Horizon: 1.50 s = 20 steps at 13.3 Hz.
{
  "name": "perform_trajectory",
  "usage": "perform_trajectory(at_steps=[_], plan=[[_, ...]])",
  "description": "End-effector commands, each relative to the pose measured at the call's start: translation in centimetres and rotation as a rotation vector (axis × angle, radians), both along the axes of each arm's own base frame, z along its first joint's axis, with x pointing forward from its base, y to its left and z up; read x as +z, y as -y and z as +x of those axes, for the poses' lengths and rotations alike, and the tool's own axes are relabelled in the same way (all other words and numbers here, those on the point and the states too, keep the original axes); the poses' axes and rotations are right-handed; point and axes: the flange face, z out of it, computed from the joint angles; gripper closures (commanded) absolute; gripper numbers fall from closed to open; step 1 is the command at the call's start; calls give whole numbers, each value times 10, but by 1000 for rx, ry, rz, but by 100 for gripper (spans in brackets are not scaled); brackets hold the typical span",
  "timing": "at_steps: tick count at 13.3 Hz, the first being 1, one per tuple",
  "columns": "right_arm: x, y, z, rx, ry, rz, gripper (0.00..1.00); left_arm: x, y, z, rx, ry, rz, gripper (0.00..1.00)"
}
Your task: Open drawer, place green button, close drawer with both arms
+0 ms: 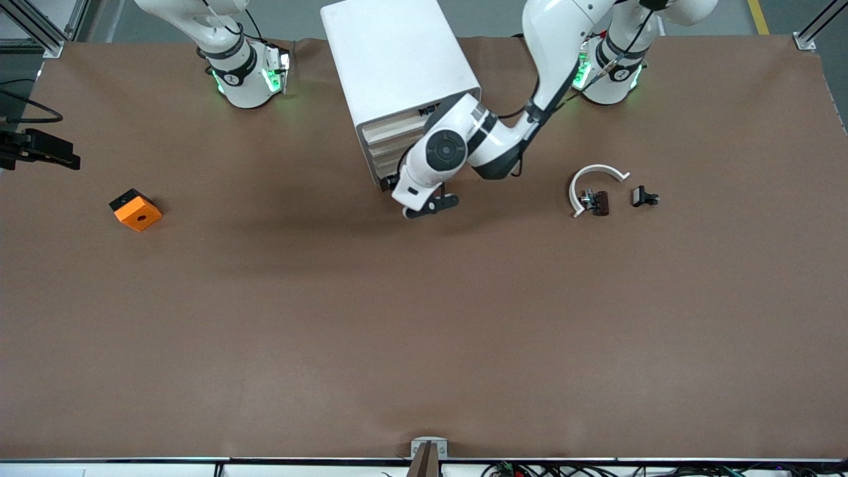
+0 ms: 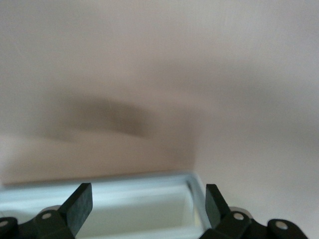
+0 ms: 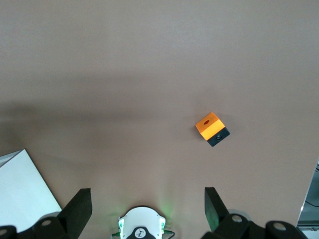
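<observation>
Between left gripper [image 2: 144,204] fingers, seemingly drawer [image 2: 124,199]

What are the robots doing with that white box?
The left gripper is at the front of the cabinet, its jaws open by a drawer. The right gripper waits high over the table, jaws open. No button shows. An orange cube lies toward the right arm's end, and clip pieces toward the left arm's end.

Brown table cover [image 1: 424,318]; grey floor [image 1: 490,16] past table edge.
</observation>
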Motion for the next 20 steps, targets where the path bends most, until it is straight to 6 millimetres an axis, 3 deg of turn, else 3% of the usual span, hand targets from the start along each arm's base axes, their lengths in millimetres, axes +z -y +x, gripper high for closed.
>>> perform_trajectory(at_steps=[1, 4, 6, 10, 15, 20], plan=[[15, 3, -18, -9, 35, 59, 0, 37, -41, 47, 18, 83, 25, 0], [22, 3, -36, -6, 76, 61, 0, 71, -104, 96, 65, 158, 79, 0], [25, 1, -39, -1, 84, 62, 0, 90, -135, 111, 57, 196, 144, 0], [27, -1, -49, 2, 102, 63, 0, 146, -210, 143, 92, 293, 252, 0], [25, 0, -71, 4, 148, 66, 0, 215, -302, 152, -133, 349, 388, 0], [29, 2, -74, 9, 202, 65, 0, 281, -371, 134, -243, 298, 409, 0]])
